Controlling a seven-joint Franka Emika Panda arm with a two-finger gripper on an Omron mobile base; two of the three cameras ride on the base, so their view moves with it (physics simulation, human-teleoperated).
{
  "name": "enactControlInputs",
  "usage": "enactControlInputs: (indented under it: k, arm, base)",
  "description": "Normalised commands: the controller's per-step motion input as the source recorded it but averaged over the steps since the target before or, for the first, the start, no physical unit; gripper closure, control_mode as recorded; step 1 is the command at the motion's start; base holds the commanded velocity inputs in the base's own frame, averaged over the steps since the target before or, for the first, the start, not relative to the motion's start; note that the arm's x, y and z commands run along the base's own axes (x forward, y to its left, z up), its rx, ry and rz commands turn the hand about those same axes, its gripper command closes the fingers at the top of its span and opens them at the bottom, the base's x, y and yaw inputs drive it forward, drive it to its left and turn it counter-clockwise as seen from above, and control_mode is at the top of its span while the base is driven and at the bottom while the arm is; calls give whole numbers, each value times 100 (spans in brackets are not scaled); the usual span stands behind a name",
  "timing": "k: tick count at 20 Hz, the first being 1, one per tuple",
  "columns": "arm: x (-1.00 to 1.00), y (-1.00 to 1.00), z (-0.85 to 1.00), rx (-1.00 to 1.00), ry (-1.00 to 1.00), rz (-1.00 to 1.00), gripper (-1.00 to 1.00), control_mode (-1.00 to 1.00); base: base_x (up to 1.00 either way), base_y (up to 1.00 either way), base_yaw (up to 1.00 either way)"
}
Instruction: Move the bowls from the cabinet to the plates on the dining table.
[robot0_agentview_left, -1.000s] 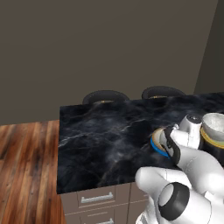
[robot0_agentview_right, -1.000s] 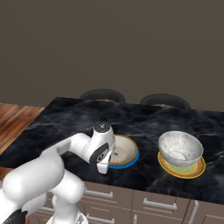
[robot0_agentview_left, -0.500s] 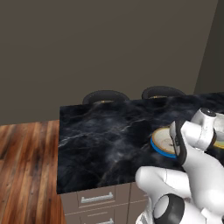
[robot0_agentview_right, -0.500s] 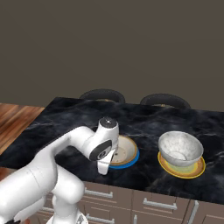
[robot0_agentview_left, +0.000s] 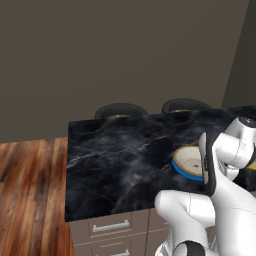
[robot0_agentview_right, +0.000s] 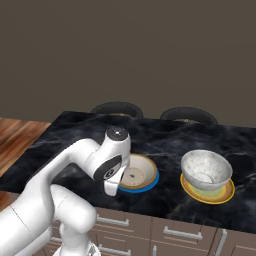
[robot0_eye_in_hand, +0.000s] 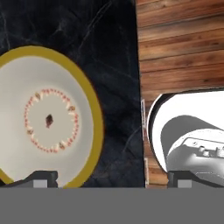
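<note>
The cream bowl (robot0_agentview_right: 136, 172) is seated on the blue plate (robot0_agentview_right: 148, 183) on the black marble table (robot0_agentview_right: 70, 135), and the marbled bowl (robot0_agentview_right: 205, 171) is seated on the yellow plate (robot0_agentview_right: 220, 194) beside it. The fingers (robot0_eye_in_hand: 41, 179) are spread wide above the cream bowl, with nothing held between them.

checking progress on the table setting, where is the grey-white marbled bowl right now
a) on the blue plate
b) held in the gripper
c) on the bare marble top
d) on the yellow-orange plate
d, the right base view shows the marbled bowl sitting on the yellow-orange plate, while the cream bowl sits on the blue plate.
</note>
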Motion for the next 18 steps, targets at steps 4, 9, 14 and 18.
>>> enactControlInputs:
  k: [4,9,14,18]
  arm:
    - [-4,8,53,1,-2,0,-100,-100]
    - [-1,7,48,1,0,0,-100,-100]
    - [-4,5,45,1,0,0,-100,-100]
    - [-6,9,39,1,-1,0,-100,-100]
  base:
    - [0,0,0]
    - [0,0,0]
    - [0,0,0]
    - [0,0,0]
